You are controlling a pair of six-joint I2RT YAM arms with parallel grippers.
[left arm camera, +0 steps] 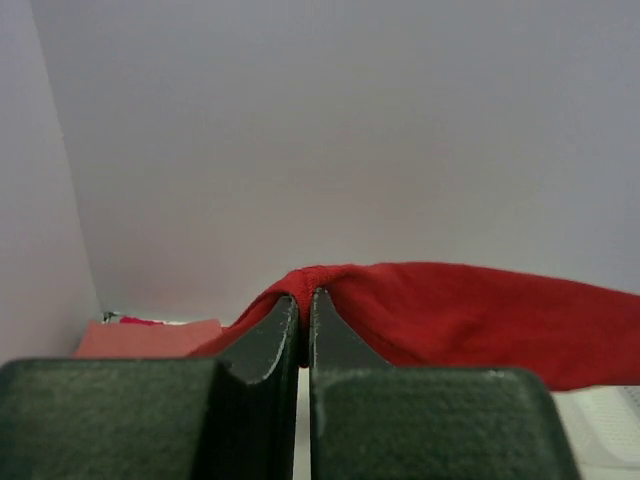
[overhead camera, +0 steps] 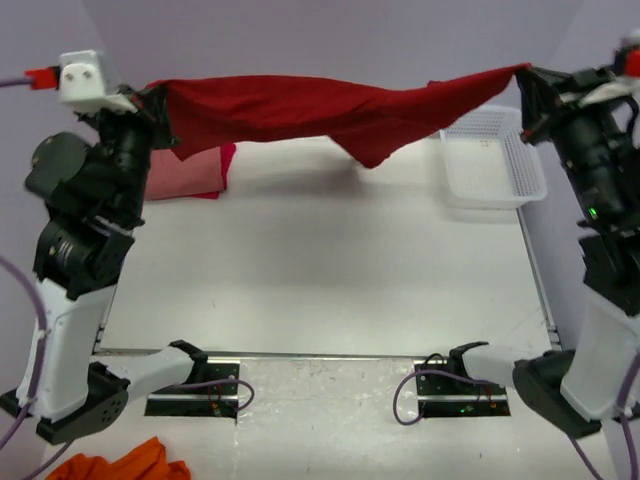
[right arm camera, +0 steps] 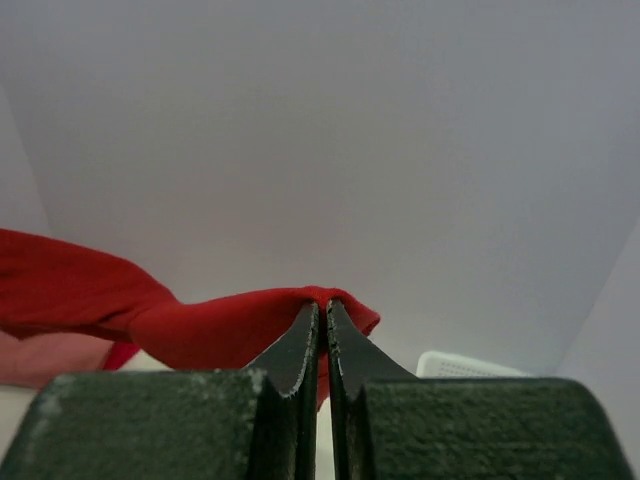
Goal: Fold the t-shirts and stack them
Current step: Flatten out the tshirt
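Dark red t-shirt (overhead camera: 300,108) stretched in air between both fingers, bunched, lobe sagging mid-span. Left fingers (left arm camera: 268,345) clamped on one end, right fingers (right arm camera: 297,350) on other. Below left fingers: folded salmon-pink t-shirt (overhead camera: 185,172) on bench (overhead camera: 320,270). Below right fingers: white basket (overhead camera: 490,165).

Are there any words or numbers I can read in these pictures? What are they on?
No words, numbers or signs can be read in any view.
The dark red t-shirt shows no print or label.
The white basket and the folded pink t-shirt are plain too.
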